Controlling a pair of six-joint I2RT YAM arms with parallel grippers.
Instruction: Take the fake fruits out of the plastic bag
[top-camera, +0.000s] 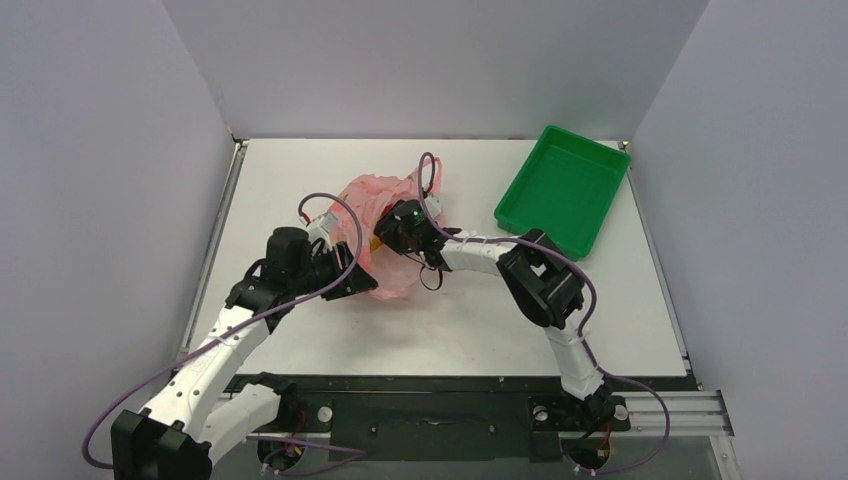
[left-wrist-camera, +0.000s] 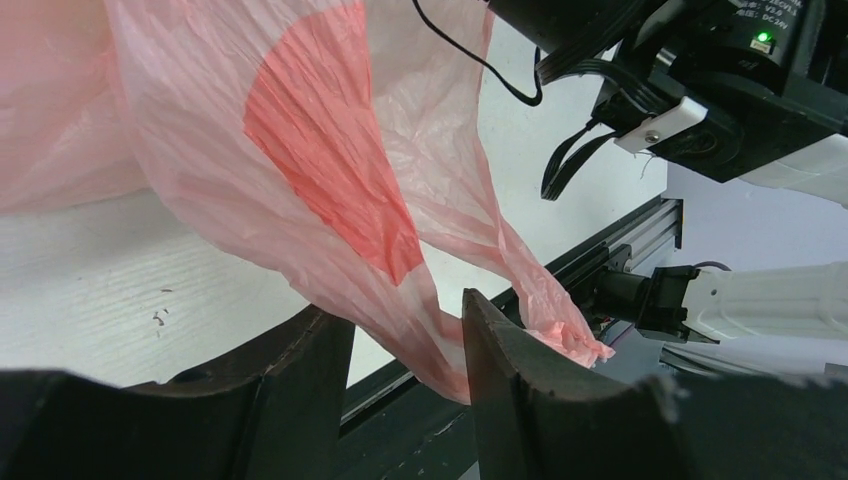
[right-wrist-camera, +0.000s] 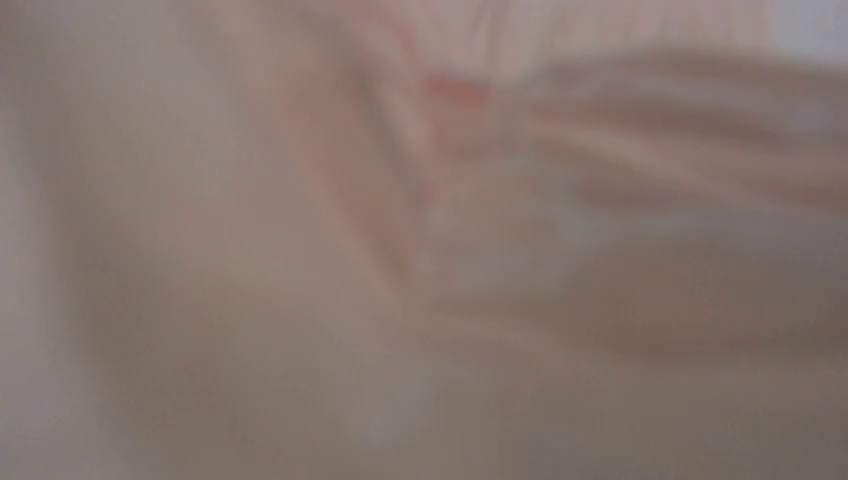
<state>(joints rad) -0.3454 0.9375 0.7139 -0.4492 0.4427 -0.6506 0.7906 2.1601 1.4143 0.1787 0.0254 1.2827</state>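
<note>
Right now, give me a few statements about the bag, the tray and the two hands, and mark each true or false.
1. The green tray sits at the far right of the table. True.
2. The pink bag lies inside the tray. False: it lies on the table, left of the tray and apart from it.
3. Bag film runs between the fingers of the left hand. True.
4. The left hand's fingers are pressed together. False: they stand apart, with only thin film in the gap.
5. The right hand is above the tray. False: it is at the bag, and its own camera shows only blurred pink.
</note>
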